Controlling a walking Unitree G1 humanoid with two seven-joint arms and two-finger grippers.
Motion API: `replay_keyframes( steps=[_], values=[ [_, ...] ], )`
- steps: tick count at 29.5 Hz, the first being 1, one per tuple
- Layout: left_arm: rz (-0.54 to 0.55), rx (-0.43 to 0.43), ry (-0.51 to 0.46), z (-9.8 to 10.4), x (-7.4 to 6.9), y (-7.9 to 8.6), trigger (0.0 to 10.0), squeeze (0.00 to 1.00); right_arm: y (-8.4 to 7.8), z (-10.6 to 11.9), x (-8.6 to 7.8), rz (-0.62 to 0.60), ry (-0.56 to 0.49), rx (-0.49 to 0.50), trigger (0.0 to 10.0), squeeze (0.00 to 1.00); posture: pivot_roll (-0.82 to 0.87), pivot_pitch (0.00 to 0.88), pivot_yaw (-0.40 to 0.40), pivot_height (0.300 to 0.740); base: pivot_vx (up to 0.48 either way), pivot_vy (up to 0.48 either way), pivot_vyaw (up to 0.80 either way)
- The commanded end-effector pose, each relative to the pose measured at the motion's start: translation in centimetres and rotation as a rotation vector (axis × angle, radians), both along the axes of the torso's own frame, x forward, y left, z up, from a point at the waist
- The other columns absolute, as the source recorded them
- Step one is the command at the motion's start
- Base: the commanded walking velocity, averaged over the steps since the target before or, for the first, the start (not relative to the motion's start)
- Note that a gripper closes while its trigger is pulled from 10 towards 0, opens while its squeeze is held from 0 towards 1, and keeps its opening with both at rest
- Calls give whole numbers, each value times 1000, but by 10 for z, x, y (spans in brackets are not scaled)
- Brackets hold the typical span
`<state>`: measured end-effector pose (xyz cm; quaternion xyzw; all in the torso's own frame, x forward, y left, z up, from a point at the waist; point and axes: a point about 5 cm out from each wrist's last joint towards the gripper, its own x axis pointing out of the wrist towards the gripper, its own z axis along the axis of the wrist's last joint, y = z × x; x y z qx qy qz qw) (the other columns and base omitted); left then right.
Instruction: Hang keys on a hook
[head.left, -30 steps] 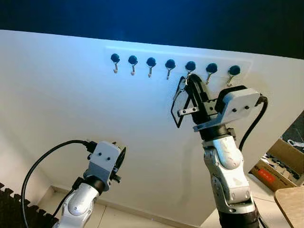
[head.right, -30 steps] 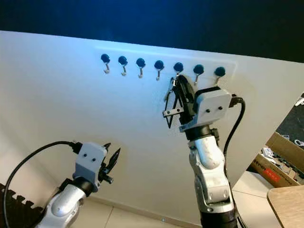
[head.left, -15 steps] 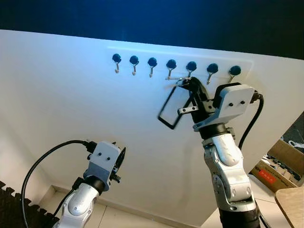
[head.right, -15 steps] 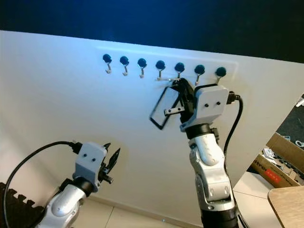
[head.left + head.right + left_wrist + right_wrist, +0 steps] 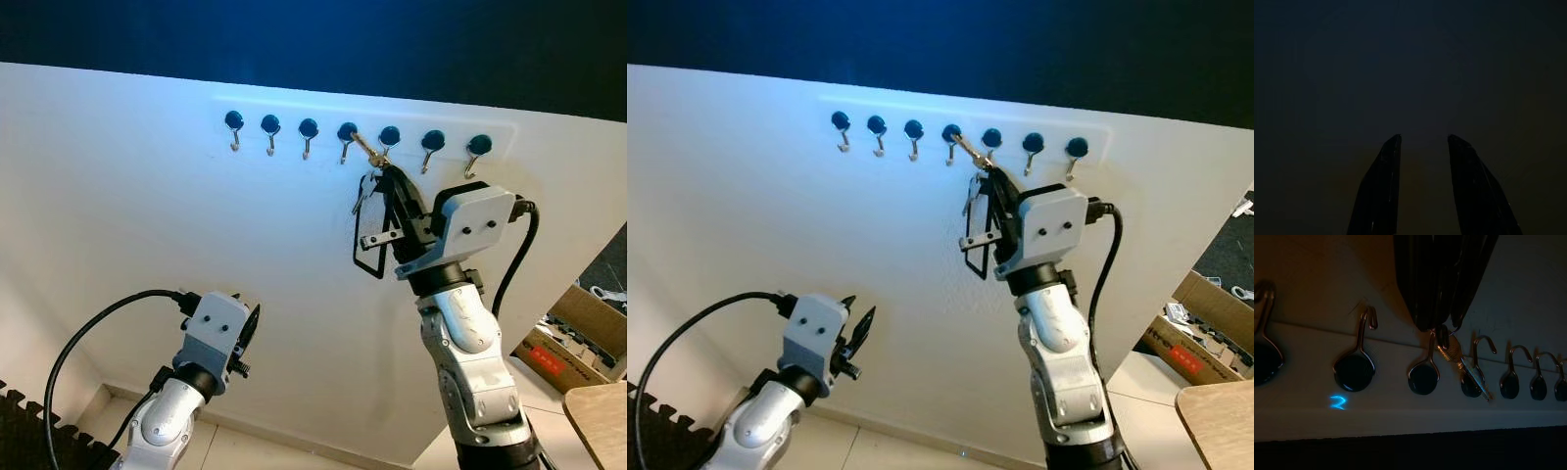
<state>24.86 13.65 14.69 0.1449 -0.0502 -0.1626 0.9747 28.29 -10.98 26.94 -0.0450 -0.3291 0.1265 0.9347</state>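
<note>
A white rail (image 5: 294, 106) on the wall carries several silver hooks with dark blue knobs (image 5: 308, 127). My right gripper (image 5: 388, 179) is raised just below the fourth and fifth hooks, shut on the key ring. A brass key (image 5: 364, 149) sticks up and to the left from the fingertips, its tip at the knob of the fourth hook. A black loop (image 5: 366, 250) hangs from the ring beside the gripper. In the right wrist view the shut fingers (image 5: 1440, 279) pinch the ring (image 5: 1442, 335), and the key (image 5: 1469, 373) lies over a hook. My left gripper (image 5: 860, 328) hangs low, open and empty.
The white wall (image 5: 147, 215) stands close ahead, with dark blue above it. A cardboard box (image 5: 578, 338) with clutter and a wooden table corner (image 5: 600, 421) sit at the right. Dark foam mat (image 5: 24, 431) lies at the lower left.
The black loop swung out to the left, then dropped back to hang straight. The right gripper sank slightly and the key now points up at the hooks. The left arm stayed still.
</note>
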Motion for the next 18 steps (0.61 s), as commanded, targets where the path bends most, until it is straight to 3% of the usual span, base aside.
replay_keyframes(
  steps=[1,13,18],
  values=[
    [5,1,11,-4,-1,-1,10000,0,3,11,-7,20,-73,1,10000,0,134,119,1,740,0,0,0],
    [7,1,11,-4,-1,-1,10000,0,2,16,-7,19,-107,-7,10000,0,135,120,-2,740,0,0,0],
    [7,1,13,-4,-1,-2,10000,0,2,2,-2,4,-44,-47,10000,0,134,120,-3,740,0,0,0]
  ],
)
